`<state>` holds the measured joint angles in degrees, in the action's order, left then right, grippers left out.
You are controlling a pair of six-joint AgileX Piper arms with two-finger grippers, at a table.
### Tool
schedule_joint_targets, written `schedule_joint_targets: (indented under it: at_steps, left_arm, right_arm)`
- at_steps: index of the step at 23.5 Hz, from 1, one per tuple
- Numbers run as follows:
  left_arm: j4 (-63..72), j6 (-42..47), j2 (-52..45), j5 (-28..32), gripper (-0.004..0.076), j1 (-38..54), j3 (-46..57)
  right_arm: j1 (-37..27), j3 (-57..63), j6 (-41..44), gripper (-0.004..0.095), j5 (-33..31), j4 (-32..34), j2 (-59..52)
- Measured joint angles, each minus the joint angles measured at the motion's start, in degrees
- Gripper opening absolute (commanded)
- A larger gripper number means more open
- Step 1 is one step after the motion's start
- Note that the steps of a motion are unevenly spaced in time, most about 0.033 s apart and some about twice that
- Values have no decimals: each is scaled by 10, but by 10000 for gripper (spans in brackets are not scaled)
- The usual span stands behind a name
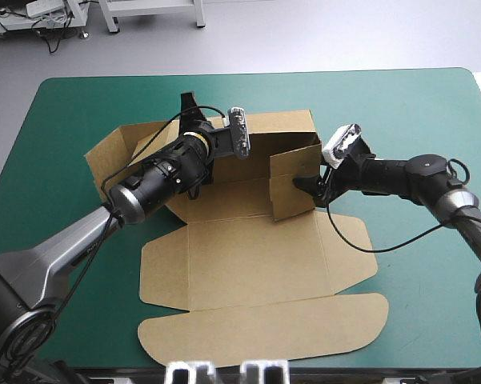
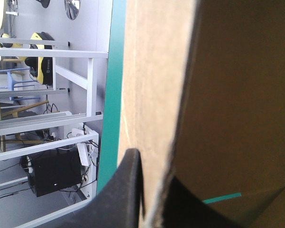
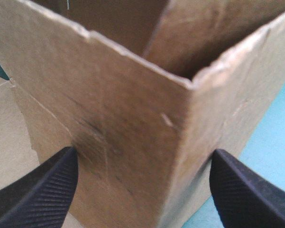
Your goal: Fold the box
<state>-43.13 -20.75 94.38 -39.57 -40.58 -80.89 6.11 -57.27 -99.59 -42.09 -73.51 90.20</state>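
Observation:
The brown box (image 1: pixel 256 264) lies mid-table, its lid and front flaps flat toward the near edge. Its back wall (image 1: pixel 280 124) and right side wall (image 1: pixel 292 180) stand raised. My left gripper (image 1: pixel 194 112) is at the back left of the box. In the left wrist view the left gripper (image 2: pixel 154 178) is shut on an upright board wall (image 2: pixel 151 85), with one black finger (image 2: pixel 128 190) on each face. My right gripper (image 1: pixel 306 182) is at the right wall's outer corner. The right gripper (image 3: pixel 144 153) is open, its fingers (image 3: pixel 47 190) straddling the raised corner (image 3: pixel 133 118) without clamping it.
The teal-green cover (image 1: pixel 56 120) shows on all sides of the box, widest at the left and right. A side flap (image 1: pixel 108 156) of the box lies spread to the left of my left arm. The table's far edge runs just beyond the back wall.

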Motion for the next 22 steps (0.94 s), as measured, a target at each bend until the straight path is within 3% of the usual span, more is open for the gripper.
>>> schedule_joint_targets:
  at_steps: [5, 11, 13, 14, 15, 16, 18, 20, 22]
  left_arm:
    - [2, 2, 0, 0, -10, 0, 0]
    - [1, 39, 0, -2, -10, 0, 0]
    - [1, 48, 0, -1, -10, 0, 0]
    - [2, 52, 0, -1, -10, 0, 0]
    - [2, 56, 0, -1, -10, 0, 0]
    - [2, 58, 0, -2, -10, -1, 0]
    - [0, 60, -1, -7, -9, -7, 0]
    - [-5, 52, -1, -16, 45, -15, 0]
    - [9, 23, -7, -28, 235, -25, 0]
  right_arm:
    - [39, 0, 29, 715, 88, -6, 0]
    - [50, 0, 78, 687, 135, -6, -5]
    - [52, 0, 87, 594, 146, -7, -6]
    - [53, 0, 91, 424, 154, -10, -6]
    - [54, 0, 93, 330, 161, -12, -6]
    - [55, 0, 95, 143, 161, -13, -6]
    - [59, -3, 96, -14, 169, -13, -6]
    - [56, -13, 107, -15, 178, -1, -6]
    - [56, -23, 133, -15, 185, 15, -6]
